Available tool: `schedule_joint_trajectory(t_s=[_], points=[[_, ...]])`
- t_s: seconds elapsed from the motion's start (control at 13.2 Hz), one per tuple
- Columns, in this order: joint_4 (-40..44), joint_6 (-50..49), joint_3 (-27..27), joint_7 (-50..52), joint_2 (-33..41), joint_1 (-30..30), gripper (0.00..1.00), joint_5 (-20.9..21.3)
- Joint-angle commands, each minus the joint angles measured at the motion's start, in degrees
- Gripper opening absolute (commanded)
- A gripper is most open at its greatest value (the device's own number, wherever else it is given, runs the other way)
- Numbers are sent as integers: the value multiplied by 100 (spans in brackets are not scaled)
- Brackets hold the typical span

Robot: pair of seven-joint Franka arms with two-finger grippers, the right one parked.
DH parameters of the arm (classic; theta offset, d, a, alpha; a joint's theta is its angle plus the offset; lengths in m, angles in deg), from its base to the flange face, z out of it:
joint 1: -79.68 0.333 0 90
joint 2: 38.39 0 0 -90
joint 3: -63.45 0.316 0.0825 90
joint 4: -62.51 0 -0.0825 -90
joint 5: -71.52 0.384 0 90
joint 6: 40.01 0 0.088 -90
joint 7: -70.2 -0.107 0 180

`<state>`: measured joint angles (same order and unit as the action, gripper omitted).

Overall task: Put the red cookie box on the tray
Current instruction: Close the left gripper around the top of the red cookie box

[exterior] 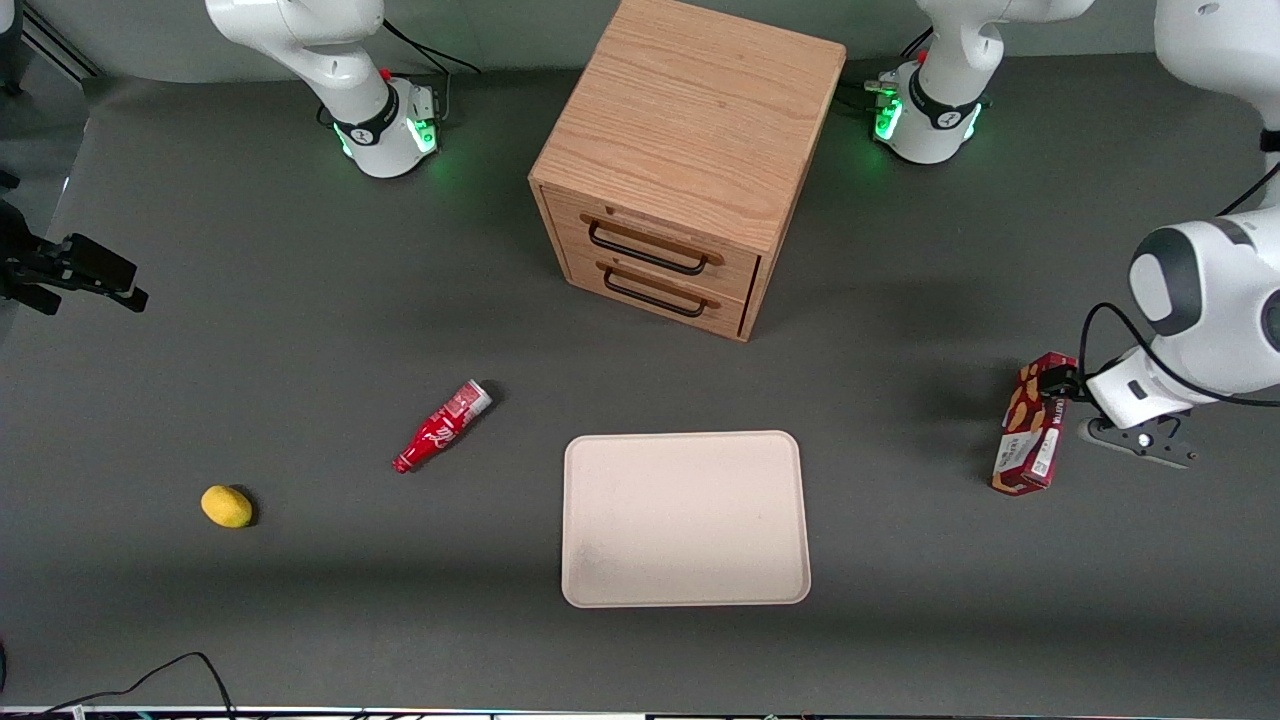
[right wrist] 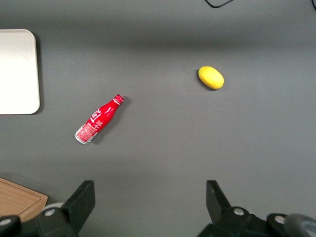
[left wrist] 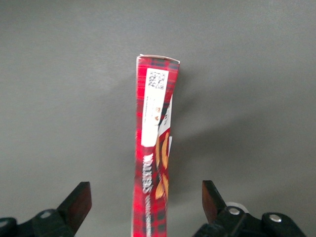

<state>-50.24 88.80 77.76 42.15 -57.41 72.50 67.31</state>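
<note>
Right now the gripper (left wrist: 143,207) hangs over the red cookie box (exterior: 1033,425) at the front view's right edge, jaws spread wide, gripping nothing. Lowering squarely should let them close across its narrow sides before carrying it to the tray (exterior: 686,518), lower centre on the table (exterior: 300,330).

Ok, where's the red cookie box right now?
The red cookie box stands on the table toward the working arm's end, well apart from the tray. The wrist view shows the open gripper straddling it, not yet closed.
</note>
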Motion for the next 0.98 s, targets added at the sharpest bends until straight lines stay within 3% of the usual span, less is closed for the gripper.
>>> schedule_joint_trajectory(t_s=[0.0,0.83,0.91], points=[[-247,555,29,-253,-118,-21,100,-237],[-265,1199,20,-464,-532,-21,100,-528],[-265,1199,20,-464,-532,-21,88,-545]])
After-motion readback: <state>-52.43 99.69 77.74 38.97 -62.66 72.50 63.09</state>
